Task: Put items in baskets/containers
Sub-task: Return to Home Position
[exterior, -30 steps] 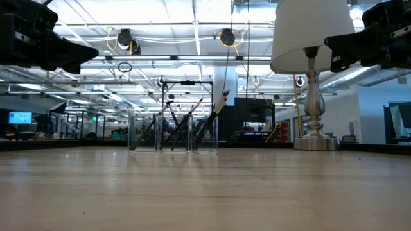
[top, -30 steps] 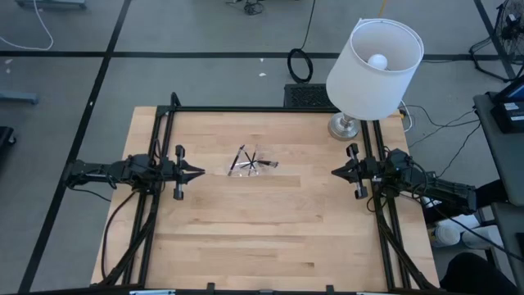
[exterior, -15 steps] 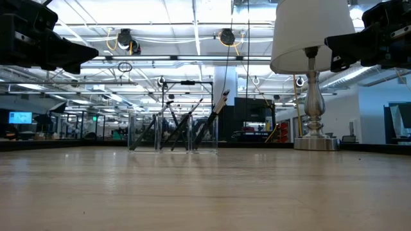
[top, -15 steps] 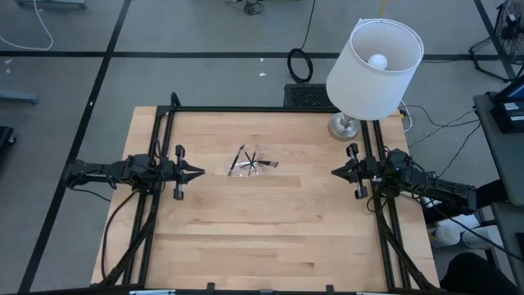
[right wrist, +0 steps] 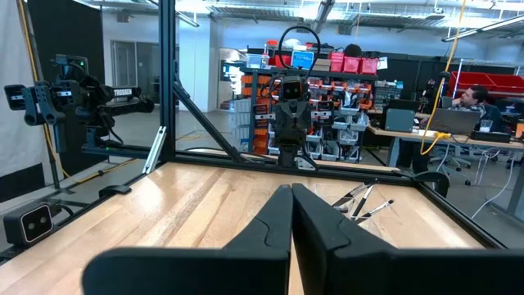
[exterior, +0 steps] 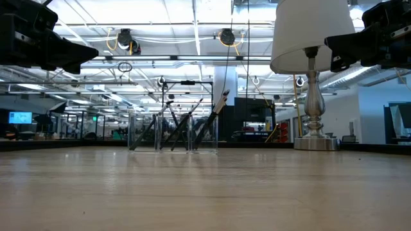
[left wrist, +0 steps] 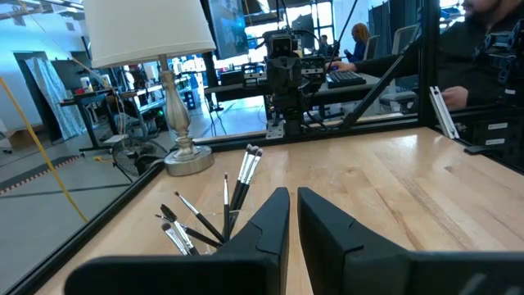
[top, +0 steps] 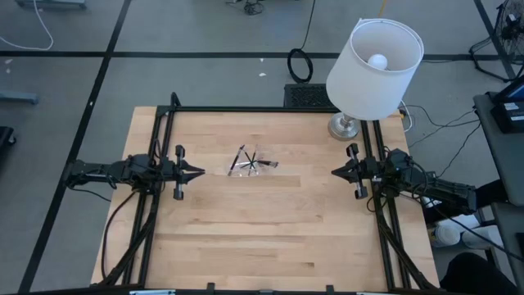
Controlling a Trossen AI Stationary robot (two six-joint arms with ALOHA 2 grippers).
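Observation:
Several thin dark brushes (top: 250, 162) with light tips stand leaning in a small clear container (exterior: 138, 131) a little behind the table's middle. Their upper ends stick out above its rim (exterior: 192, 122). My left gripper (top: 199, 173) hovers at the table's left side, pointing level at the brushes (left wrist: 214, 215), its fingers a narrow gap apart and holding nothing. At the right side my right gripper (top: 334, 172) hovers shut and empty, facing the brushes (right wrist: 364, 199).
A white-shaded lamp (top: 375, 61) stands on its metal base (top: 344, 127) at the table's far right corner. Black frame rails (top: 160, 139) run along the left, right and far edges. Bare wood (top: 262, 238) fills the near half. A person (left wrist: 491, 33) sits beyond the table.

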